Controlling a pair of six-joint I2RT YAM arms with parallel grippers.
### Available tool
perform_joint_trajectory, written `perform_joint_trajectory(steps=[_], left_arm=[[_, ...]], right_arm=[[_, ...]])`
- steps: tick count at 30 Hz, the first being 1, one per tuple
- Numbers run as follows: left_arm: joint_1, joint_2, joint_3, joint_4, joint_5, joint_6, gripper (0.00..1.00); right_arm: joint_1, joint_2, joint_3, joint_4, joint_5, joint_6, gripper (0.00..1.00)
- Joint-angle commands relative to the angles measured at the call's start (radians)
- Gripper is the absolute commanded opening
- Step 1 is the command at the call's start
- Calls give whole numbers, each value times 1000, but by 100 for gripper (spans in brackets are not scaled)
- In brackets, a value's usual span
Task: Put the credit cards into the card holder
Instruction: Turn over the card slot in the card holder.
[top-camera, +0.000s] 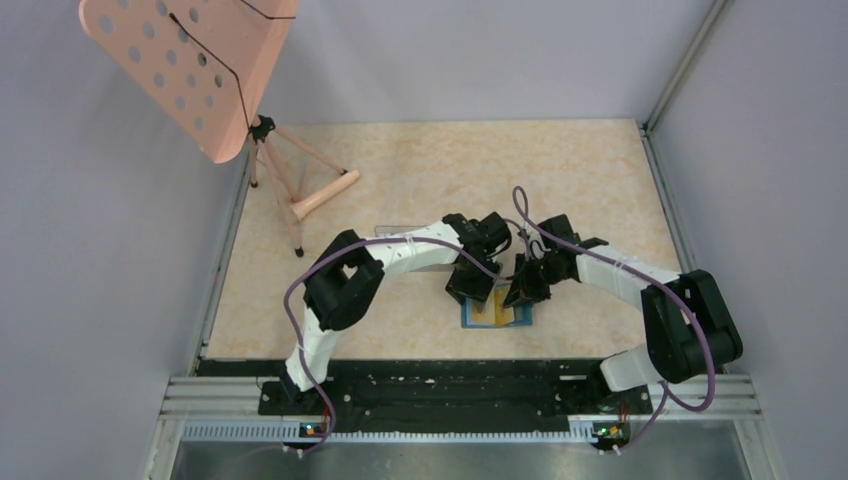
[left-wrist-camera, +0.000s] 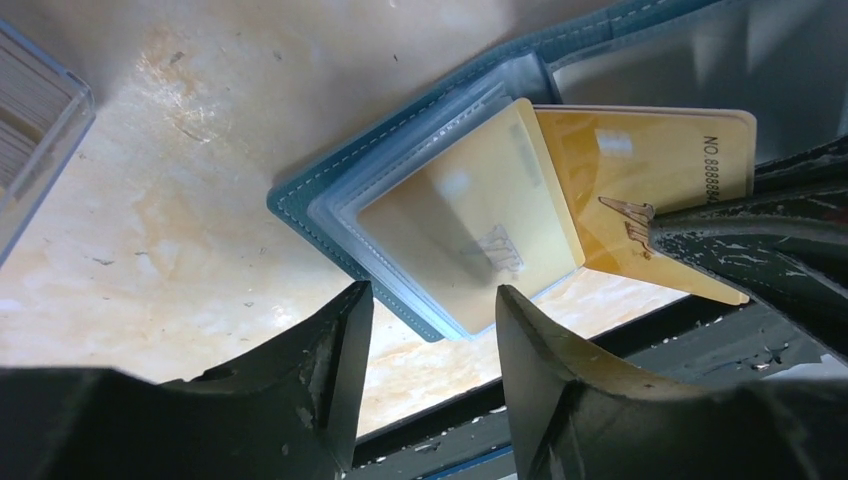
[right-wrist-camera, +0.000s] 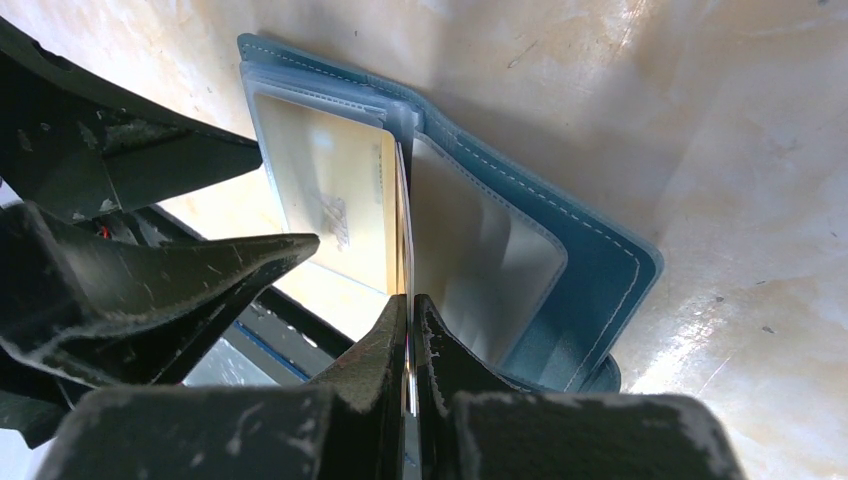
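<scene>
- Right claw (right-wrist-camera: 410, 312) is clamped on a yellow card (right-wrist-camera: 398, 215), held on edge at the fold of the open teal wallet (right-wrist-camera: 590, 265).
- Left claw (left-wrist-camera: 432, 305) hangs open just above the wallet.

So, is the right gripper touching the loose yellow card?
Touching. The right wrist view shows the right gripper shut on the card, whose thin edge is clamped from both sides with no gap.

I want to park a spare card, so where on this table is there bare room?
Bare: the far stretch of the beige marbled table between the pink stand's tripod and the right wall, and the near-left corner beside the left arm. Crowded: the teal-blue folding wallet, where the left gripper and right gripper meet.
</scene>
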Motion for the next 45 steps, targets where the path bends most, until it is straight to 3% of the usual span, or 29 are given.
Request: perform_joint_trajectory(steps=[1,4,10,18,27,45], left_arm=[[-22,11,64,-56,-51,27,56],[-29,12,74,-62,-53,27,55],[-30,-13,34,8,1,14,45],[-28,14,9,26,20,11,52],[-27,-14,-12,77,61,5,26],[-27,-151,-28,161,60,-27,28]], right_arm=[[-4,17,-11,3,41,-30,0],[-4,15,-15,5,40,-30,0],[-4,17,-17,8,34,-30,0],[-4,20,-22,8,27,-30,0],[-4,18,-22,9,25,-28,0],[-4,21,-20,11,21,-33,0]])
